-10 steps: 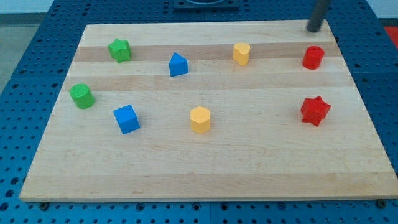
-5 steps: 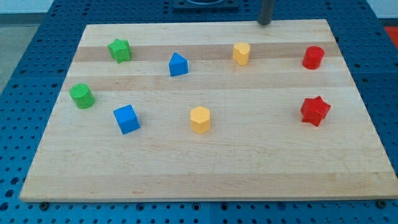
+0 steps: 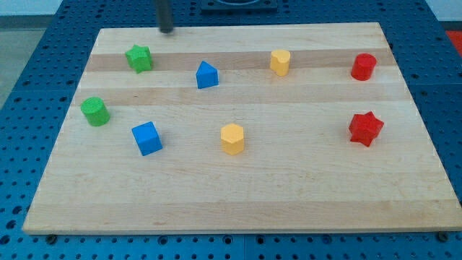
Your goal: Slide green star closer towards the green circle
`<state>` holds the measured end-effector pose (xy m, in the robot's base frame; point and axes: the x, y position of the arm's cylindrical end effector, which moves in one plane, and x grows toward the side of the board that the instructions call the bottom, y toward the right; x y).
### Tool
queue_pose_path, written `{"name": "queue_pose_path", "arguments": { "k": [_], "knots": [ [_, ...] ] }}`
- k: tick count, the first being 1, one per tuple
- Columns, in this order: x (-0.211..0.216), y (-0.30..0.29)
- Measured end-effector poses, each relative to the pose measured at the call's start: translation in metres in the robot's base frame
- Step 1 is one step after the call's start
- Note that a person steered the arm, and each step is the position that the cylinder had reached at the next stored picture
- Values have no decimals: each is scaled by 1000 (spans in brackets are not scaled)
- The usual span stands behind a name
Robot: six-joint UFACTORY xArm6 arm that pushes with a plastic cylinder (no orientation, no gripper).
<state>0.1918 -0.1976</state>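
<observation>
The green star (image 3: pixel 138 58) lies near the top left of the wooden board (image 3: pixel 289 188). The green circle (image 3: pixel 95 111), a short cylinder, stands below and to the left of it, near the board's left edge. My tip (image 3: pixel 167 30) is at the board's top edge, just above and to the right of the green star, not touching it.
A blue triangular block (image 3: pixel 206 75) lies right of the star. A blue cube (image 3: pixel 147 138) lies right of the green circle. There are two yellow blocks, one at top centre (image 3: pixel 280 62) and one lower down (image 3: pixel 232 139). A red cylinder (image 3: pixel 364 66) and red star (image 3: pixel 365 128) lie at the right.
My tip has moved left along the board's top edge, from the top right corner to above the green star. No block has moved.
</observation>
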Motion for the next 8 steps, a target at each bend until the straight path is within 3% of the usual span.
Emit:
{"name": "queue_pose_path", "arguments": {
  "k": [3, 4, 5, 8],
  "knots": [
    [7, -20],
    [53, -13],
    [53, -24],
    [106, -22]
  ]
}}
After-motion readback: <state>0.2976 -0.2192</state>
